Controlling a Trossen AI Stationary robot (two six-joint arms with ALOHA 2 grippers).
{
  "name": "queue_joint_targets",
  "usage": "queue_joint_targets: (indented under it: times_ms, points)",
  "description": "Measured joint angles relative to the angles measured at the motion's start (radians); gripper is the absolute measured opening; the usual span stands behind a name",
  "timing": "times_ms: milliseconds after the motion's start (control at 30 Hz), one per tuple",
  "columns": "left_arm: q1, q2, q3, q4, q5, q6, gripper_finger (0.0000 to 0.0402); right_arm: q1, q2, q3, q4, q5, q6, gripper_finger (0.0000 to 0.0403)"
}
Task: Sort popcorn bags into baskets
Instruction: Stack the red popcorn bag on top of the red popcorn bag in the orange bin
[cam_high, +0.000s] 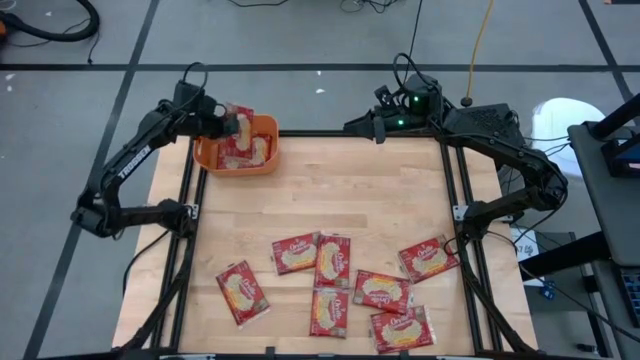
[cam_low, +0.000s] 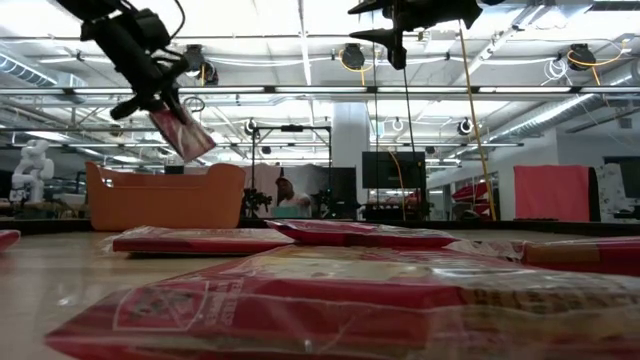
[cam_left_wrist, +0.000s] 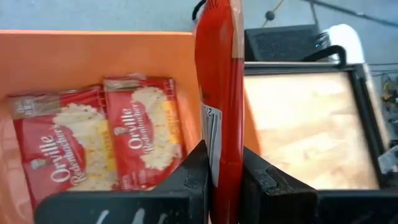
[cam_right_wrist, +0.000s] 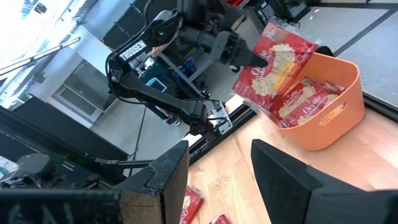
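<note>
Above the orange tub's (cam_high: 208, 155) rim, the left claw (cam_high: 236, 124) pinches a popcorn bag (cam_high: 238, 140), clear of it.

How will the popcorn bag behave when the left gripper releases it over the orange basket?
The popcorn bag hangs flat without drooping from the left gripper, so it is probably fairly stiff and light. Its glossy wrapper may slide over the bags already in the basket.

Across the table, at your upper right, the left gripper (cam_right_wrist: 258, 57) pinches a popcorn bag (cam_right_wrist: 275, 59) tilted above the orange basket (cam_right_wrist: 333, 121), where more bags (cam_right_wrist: 305, 104) lie inside (label side up). The right gripper (cam_right_wrist: 219, 177) fills your lower foreground, fingers apart and empty. Two more red packets (cam_right_wrist: 189, 206) show at the bottom edge.
</note>
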Motion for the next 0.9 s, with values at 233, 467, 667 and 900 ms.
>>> queue_joint_targets:
  times_ms: [233,467,667,900]
  points:
    - [-0.012,-0.069,-0.001,-0.115,-0.157,0.016,0.0045,0.0,0.0,0.0,0.0,0.024,-0.005,0.0167]
    - [-0.012,-0.066,-0.102,0.006,-0.17,0.046,0.0045,0.0,0.0,0.0,0.0,0.047,-0.021,0.0167]
    - [0.0,-0.066,-0.189,0.176,-0.177,0.043,0.0046,0.0,0.0,0.0,0.0,0.047,-0.013,0.0167]
    - [0.007,-0.065,-0.209,0.16,-0.178,0.123,0.0046,0.0,0.0,0.0,0.0,0.046,0.006,0.0167]
